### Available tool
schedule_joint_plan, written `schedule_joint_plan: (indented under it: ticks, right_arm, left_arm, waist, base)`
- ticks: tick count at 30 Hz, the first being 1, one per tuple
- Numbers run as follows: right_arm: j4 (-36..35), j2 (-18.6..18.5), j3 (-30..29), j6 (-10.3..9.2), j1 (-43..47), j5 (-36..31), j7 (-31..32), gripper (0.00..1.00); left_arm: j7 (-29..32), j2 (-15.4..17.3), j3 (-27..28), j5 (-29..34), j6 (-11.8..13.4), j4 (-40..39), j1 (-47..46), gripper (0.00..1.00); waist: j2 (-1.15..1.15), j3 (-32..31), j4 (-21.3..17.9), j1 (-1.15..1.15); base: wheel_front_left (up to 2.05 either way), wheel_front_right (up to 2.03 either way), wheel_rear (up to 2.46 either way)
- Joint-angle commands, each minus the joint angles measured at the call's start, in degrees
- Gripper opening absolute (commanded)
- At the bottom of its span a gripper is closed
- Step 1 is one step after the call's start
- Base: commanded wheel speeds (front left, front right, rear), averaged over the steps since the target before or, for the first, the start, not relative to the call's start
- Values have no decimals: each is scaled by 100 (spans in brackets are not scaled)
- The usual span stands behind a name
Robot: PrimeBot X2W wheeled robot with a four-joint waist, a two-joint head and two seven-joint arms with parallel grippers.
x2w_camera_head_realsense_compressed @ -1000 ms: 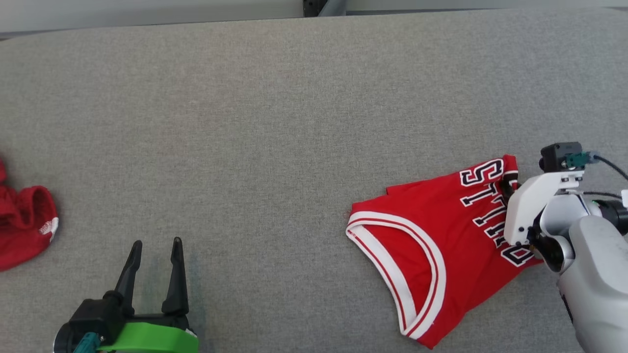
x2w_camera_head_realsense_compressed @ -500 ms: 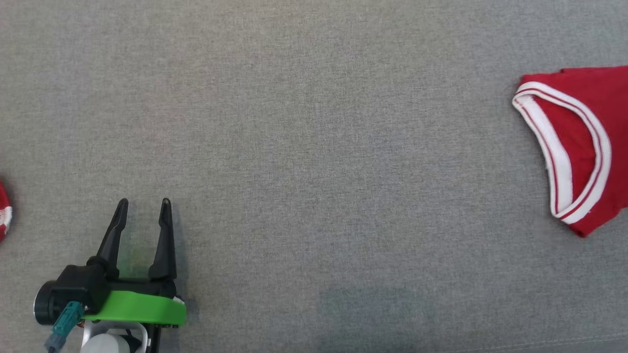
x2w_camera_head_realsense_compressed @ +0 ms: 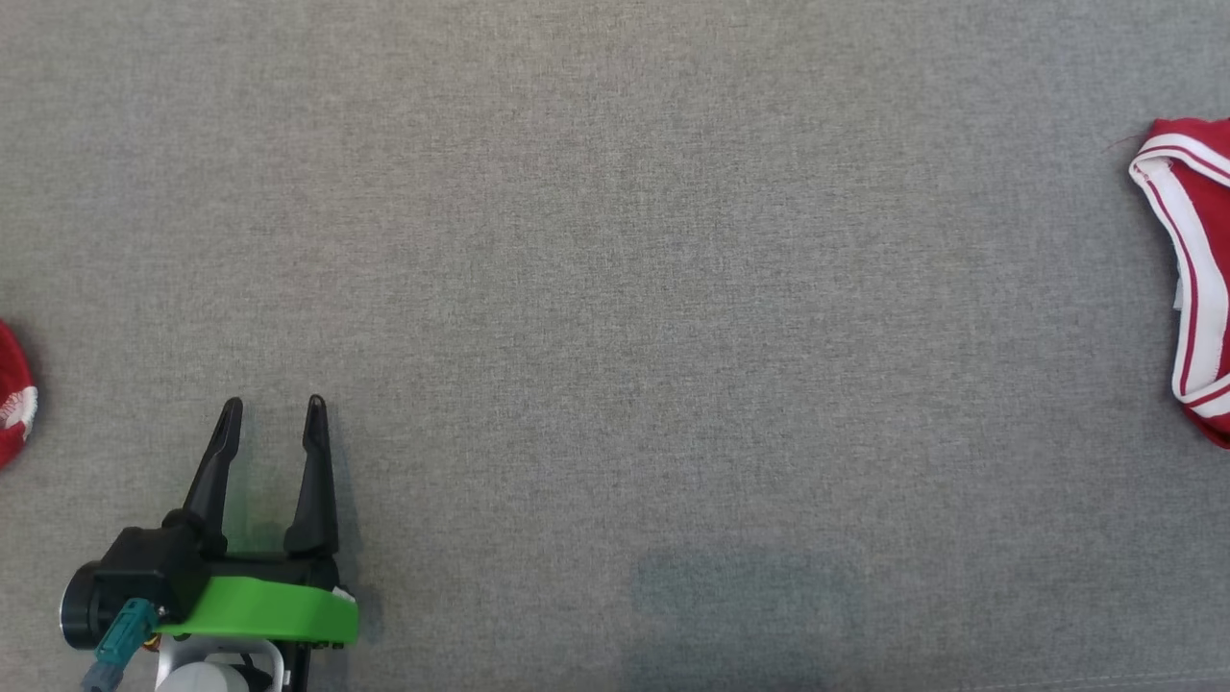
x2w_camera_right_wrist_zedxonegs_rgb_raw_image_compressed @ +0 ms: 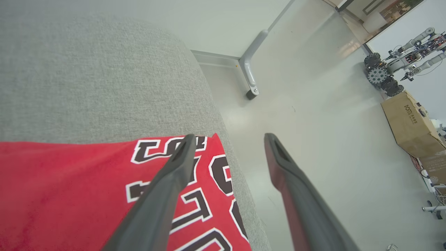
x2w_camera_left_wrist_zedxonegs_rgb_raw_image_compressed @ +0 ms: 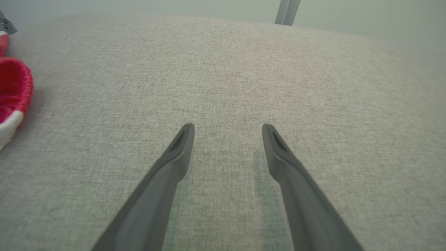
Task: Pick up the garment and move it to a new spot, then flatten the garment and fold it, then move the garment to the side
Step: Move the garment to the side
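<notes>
- Grey woven cloth covers the table [x2w_camera_head_realsense_compressed: 615, 240] right across the head view.
- Low at the left of the head view, the left gripper [x2w_camera_head_realsense_compressed: 273, 402] sits over the cloth with its fingers pointing up the view. They are spread wide with nothing between them, and in the left wrist view grey cloth shows through the gap.
- The garment, a red jersey [x2w_camera_head_realsense_compressed: 1196, 279] with white-and-red trim, lies on the table at the far right edge of the head view. The frame cuts it off, and it is well apart from the left gripper.
- In the right wrist view the right gripper [x2w_camera_right_wrist_zedxonegs_rgb_raw_image_compressed: 230, 136] has its fingers spread wide and grips nothing.
- One finger crosses the jersey's black-and-white lettering. The other stands over the pale floor [x2w_camera_right_wrist_zedxonegs_rgb_raw_image_compressed: 313, 104] beyond the table's edge. Whether it touches the fabric, I cannot tell.
- The lettered part of the jersey lies flat, just beside the table's rim.
- A second red item [x2w_camera_head_realsense_compressed: 12, 408] with a white patch sits at the far left edge of the head view, mostly cut off.
- On the floor stand a metal post [x2w_camera_right_wrist_zedxonegs_rgb_raw_image_compressed: 251, 66] and a cardboard box [x2w_camera_right_wrist_zedxonegs_rgb_raw_image_compressed: 409, 122].
</notes>
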Motion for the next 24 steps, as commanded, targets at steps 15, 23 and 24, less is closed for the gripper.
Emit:
schedule_joint_plan:
  ticks: [15, 23, 24]
  right_arm:
    - [-2177, 1942, 1295, -10, 1973, 783, -2745, 100]
    - [-3833, 2269, 2180, -10, 3788, 1434, -2748, 100]
    - [-3881, 2324, 2209, -9, 3990, 1458, -2748, 100]
  left_arm:
    - [0, -268, 140, 3, -15, 190, 664, 100]
    - [0, -321, 88, 19, -15, 306, 837, 100]
    - [0, -325, 75, 17, -15, 326, 842, 100]
  waist:
    - [19, -1484, -161, 0]
    - [19, -1864, -167, 0]
    - [19, -1918, -146, 0]
  base:
    - [0, 0, 0]
    - [0, 0, 0]
    - [0, 0, 0]
